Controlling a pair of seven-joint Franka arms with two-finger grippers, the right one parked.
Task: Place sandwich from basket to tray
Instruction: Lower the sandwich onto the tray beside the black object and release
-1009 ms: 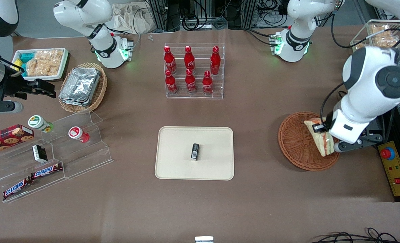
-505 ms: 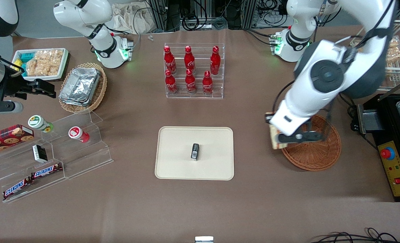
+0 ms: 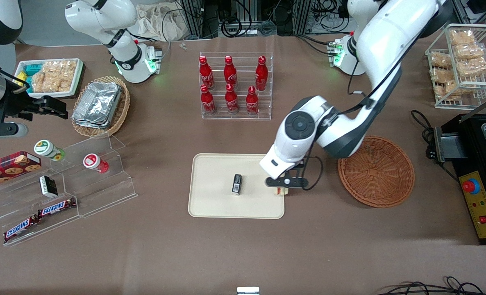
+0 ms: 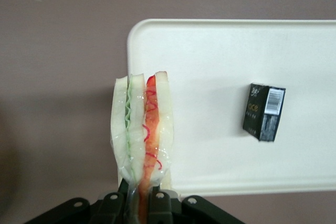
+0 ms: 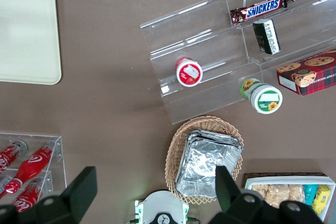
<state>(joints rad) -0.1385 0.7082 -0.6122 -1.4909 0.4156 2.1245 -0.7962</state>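
Cream-coloured tray (image 3: 214, 205) lies at table centre, a small black box (image 3: 237, 183) on it. At the box's 3 o'clock, over the tray's edge, the gripper (image 3: 282, 189) pinches the sandwich (image 4: 142, 129) upright, airborne. Farther at 3 o'clock sits the wicker basket (image 3: 376, 171).

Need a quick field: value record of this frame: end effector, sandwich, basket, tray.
end effector: shut on the sandwich, above the tray's edge nearest the basket
sandwich: held, hanging over that tray edge, not yet set down
basket: nothing in it
tray: holds a small black box
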